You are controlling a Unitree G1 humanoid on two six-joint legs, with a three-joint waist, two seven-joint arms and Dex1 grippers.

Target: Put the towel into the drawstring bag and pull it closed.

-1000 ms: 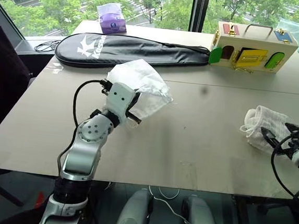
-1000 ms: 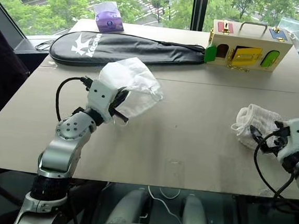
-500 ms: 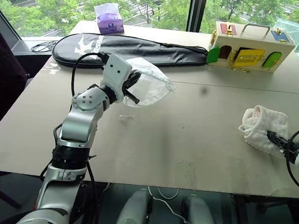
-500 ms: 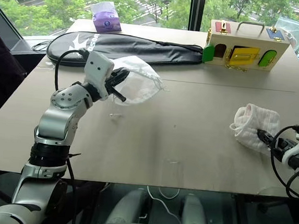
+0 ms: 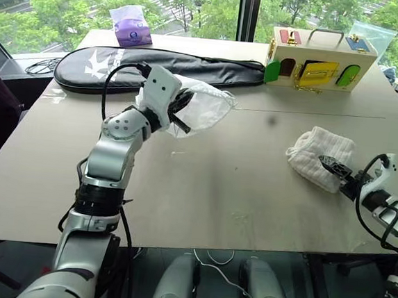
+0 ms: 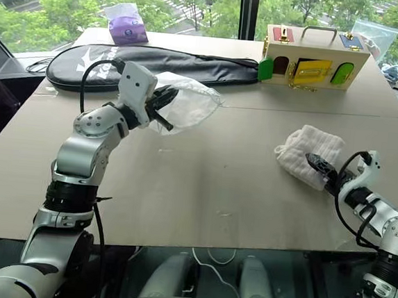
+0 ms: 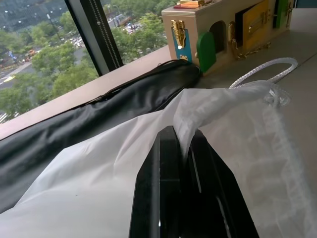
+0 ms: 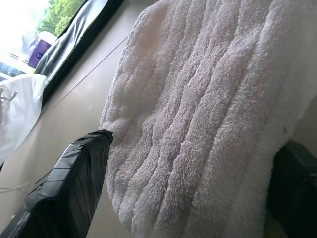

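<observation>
Our left gripper (image 5: 178, 114) is clamped on the drawstring bag (image 5: 201, 107), lifted near the bench's far-left side. Our right gripper (image 8: 188, 183) straddles the towel (image 5: 318, 155) near the right edge, fingers apart. Closing on one fold could drag it loose.

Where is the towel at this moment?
The towel lies on the table's right side, in front of the wooden latch box, with the open right pincer straddling its near edge.
</observation>
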